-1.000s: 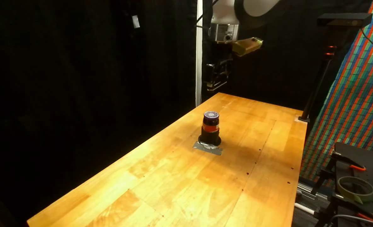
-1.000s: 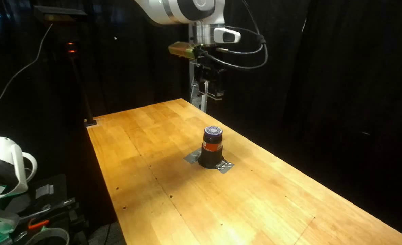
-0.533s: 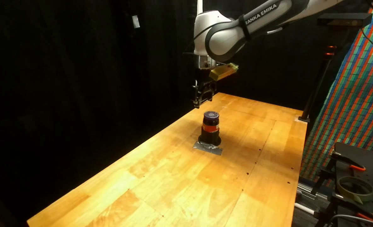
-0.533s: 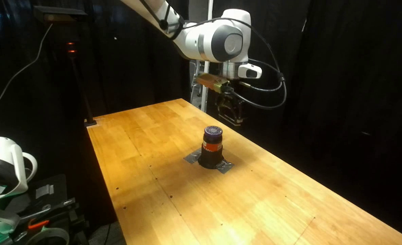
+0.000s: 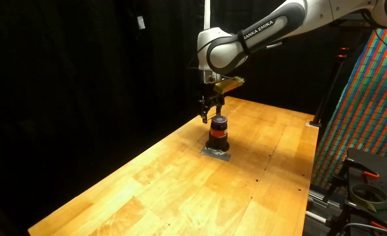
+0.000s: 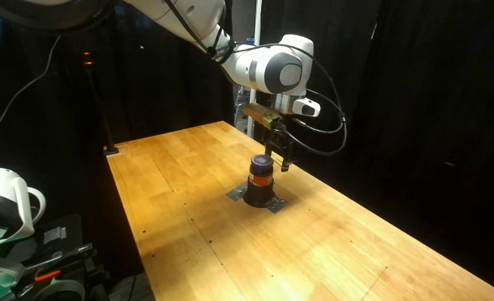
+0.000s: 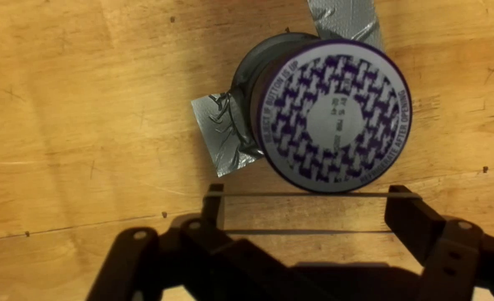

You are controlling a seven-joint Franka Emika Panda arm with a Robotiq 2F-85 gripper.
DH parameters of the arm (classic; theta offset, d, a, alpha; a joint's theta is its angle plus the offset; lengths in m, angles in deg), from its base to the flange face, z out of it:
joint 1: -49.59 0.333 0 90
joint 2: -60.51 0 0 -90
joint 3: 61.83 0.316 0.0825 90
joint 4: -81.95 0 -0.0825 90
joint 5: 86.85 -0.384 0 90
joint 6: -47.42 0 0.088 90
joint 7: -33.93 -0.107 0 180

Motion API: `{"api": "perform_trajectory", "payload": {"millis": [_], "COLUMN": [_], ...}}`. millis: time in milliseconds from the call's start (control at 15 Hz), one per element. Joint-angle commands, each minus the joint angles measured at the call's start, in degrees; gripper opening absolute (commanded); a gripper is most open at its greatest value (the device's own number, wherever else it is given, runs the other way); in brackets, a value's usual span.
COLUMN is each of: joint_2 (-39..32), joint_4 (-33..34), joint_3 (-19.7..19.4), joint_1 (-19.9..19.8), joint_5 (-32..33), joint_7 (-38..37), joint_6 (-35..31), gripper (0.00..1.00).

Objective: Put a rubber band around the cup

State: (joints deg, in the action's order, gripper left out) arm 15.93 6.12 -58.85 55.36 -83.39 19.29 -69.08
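Note:
The cup is a dark jar with a purple patterned lid and an orange-red label. It stands upright in a black base on the table, seen in both exterior views (image 5: 218, 133) (image 6: 260, 180). In the wrist view its lid (image 7: 334, 121) lies just ahead of the fingers. My gripper (image 7: 307, 209) is open, also seen in both exterior views (image 5: 211, 117) (image 6: 277, 160). A thin rubber band (image 7: 263, 194) is stretched round its two fingertips. The fingertips are beside the cup at about lid height. The front strand meets the lid's edge in the picture; I cannot tell whether they touch.
Grey tape strips (image 5: 215, 154) (image 6: 277, 205) hold the base to the wooden table (image 5: 193, 196). A dark post (image 6: 100, 108) stands at the table's far corner. A side bench (image 5: 377, 164) carries a tape roll (image 5: 368, 196).
The arm has come down and carried the open gripper with the stretched band from above the table's far end to beside the cup's top. The cup has not moved.

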Motion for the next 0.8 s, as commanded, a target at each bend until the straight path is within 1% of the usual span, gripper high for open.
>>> {"api": "perform_trajectory", "payload": {"millis": [0, 133, 267, 600, 733], "joint_2": [1.40, 1.95, 2.20, 2.86, 3.19], "joint_4": [-0.06, -0.89, -1.18, -1.93, -2.09], "joint_3": [-1.11, -1.26, -1.71, -2.71, -2.93], "joint_1": [0.26, 0.16, 0.22, 0.97, 1.09], "joint_5": [-2.16, -2.81, -2.84, -1.49, -1.61], "joint_7": [-0.07, -0.30, -0.56, -0.98, -1.27], "joint_6": [3.40, 4.82, 4.52, -1.82, -2.55], "gripper": [1.00, 1.00, 1.00, 1.00, 1.00]}}
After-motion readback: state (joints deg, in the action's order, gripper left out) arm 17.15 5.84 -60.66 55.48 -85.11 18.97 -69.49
